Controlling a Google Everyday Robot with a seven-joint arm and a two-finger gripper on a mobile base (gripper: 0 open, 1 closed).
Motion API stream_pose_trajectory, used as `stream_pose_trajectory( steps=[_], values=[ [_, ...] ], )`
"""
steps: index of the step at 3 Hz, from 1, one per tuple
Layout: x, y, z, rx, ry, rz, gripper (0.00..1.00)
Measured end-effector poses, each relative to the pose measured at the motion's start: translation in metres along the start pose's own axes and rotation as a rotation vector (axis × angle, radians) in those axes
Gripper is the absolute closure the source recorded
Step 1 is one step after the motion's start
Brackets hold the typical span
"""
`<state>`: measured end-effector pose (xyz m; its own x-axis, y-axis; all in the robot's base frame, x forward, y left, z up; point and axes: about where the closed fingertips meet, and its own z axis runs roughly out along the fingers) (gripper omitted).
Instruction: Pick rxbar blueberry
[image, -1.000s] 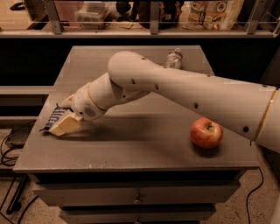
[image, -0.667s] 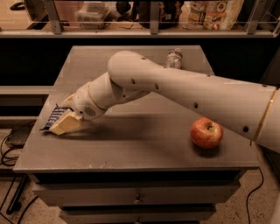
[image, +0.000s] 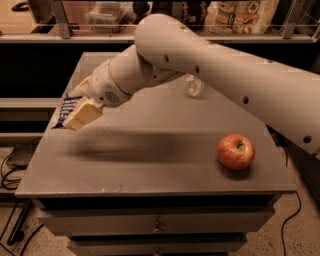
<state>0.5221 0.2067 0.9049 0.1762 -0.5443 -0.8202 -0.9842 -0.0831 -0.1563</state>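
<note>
The rxbar blueberry (image: 64, 111), a flat dark navy bar with white text, sits between the two tan fingers (image: 83, 114) of my gripper (image: 71, 107). The gripper is shut on the bar and holds it lifted above the left edge of the grey table (image: 150, 170). A shadow lies on the table below the arm. My white arm reaches in from the right across the table and hides part of the bar.
A red apple (image: 236, 151) stands at the front right of the table. A clear plastic bottle (image: 193, 85) lies at the back, partly behind the arm. A shelf with bags (image: 240, 15) runs behind. Drawers sit below; cables lie on the floor at left.
The gripper has risen from the table's left edge with the bar held in it; the bar no longer rests on the surface.
</note>
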Motion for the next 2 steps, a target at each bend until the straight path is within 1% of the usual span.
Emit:
stream_pose_trajectory(
  steps=[1, 2],
  values=[
    [-0.0383, -0.0130, -0.0557, 0.039, -0.025, -0.098, 1.00],
    [-0.0483, -0.0148, -0.0611, 0.044, -0.035, -0.113, 1.00]
  ],
)
